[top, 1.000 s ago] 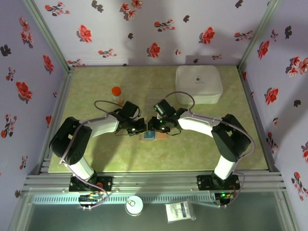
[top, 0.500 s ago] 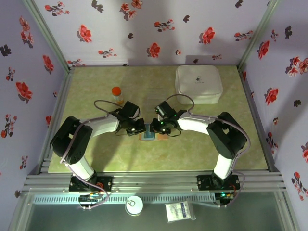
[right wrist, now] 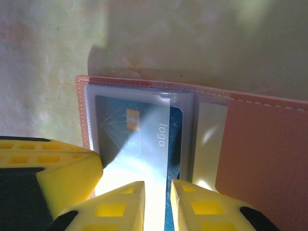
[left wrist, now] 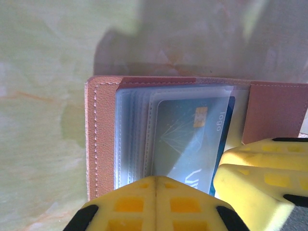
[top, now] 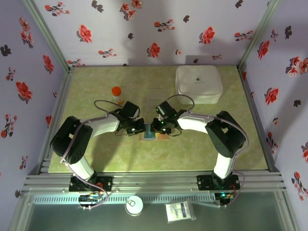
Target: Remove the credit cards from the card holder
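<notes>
Both arms (top: 103, 126) bend inward over the holder (left wrist: 101, 144) by the bench's (top: 192, 154) front edge; left tool (left wrist: 156, 187) closed, right tool (right wrist: 158, 192) part open over a card (right wrist: 159, 130), having edged right.

card holder (left wrist: 100, 144): tan, pale stitching
credit card (left wrist: 185, 139): teal-blue, gold chip
desk (top: 96, 82): mottled green
walls (top: 159, 29): lilac, red flowers
</notes>
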You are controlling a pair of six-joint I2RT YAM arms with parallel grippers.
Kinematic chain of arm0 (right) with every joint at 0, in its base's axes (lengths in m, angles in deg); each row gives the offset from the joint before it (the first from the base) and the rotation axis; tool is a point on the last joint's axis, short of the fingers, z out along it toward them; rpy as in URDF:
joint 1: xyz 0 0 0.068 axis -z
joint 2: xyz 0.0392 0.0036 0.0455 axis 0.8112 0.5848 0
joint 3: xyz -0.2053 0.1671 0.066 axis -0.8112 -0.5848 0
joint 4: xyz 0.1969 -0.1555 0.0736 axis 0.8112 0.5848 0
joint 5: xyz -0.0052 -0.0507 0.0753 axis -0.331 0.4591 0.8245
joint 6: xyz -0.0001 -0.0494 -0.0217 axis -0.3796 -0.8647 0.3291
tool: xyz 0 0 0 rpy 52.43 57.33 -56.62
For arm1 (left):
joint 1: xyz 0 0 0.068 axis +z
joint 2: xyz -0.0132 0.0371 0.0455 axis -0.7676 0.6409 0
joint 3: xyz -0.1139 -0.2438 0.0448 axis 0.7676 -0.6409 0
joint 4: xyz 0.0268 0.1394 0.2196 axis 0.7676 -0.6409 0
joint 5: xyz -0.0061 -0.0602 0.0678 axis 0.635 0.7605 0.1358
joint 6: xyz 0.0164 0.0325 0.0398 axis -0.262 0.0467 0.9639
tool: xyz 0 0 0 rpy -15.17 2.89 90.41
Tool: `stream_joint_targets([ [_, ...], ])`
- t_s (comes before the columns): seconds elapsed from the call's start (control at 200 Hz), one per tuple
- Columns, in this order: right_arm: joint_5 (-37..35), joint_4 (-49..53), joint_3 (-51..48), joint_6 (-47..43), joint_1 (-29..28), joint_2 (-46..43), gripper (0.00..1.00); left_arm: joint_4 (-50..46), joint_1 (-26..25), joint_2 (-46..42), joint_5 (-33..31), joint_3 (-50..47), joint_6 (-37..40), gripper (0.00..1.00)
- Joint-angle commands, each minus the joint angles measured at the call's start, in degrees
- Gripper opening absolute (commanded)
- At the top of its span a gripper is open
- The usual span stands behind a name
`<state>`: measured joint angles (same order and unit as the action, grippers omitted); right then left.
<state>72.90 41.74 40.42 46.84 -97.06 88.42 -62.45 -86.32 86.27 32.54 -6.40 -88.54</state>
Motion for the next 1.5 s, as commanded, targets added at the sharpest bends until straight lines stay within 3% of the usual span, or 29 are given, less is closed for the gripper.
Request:
stream_joint_targets([
  [0.0, -0.9, 2.1, -1.1, -0.7, 0.7, 0.4, 0.24, -2.0, -0.1, 0.4, -1.3, 0.7, 1.1, 0.00],
  [0.515, -3.8, 6.1, -0.4, -2.0, 0.7, -3.1, 0.26, -2.4, -0.1, -0.4, -1.5, 0.4, 1.0, 0.00],
  [0.72, -0.6, 1.7, -1.3, -1.4, 0.7, -4.6, 0.26, -2.5, -0.1, -1.1, -1.6, 0.7, 1.2, 0.00],
  [1.35, 3.9, -3.8, -2.9, 0.4, 1.4, 0.6, 0.23, -2.0, -0.1, -1.0, -1.8, 0.1, 0.8, 0.00],
  [1.495, 0.6, -0.8, -2.9, 0.3, 1.4, -0.1, 0.23, -2.1, -0.1, -1.3, -1.9, -0.2, 0.7, 0.00],
])
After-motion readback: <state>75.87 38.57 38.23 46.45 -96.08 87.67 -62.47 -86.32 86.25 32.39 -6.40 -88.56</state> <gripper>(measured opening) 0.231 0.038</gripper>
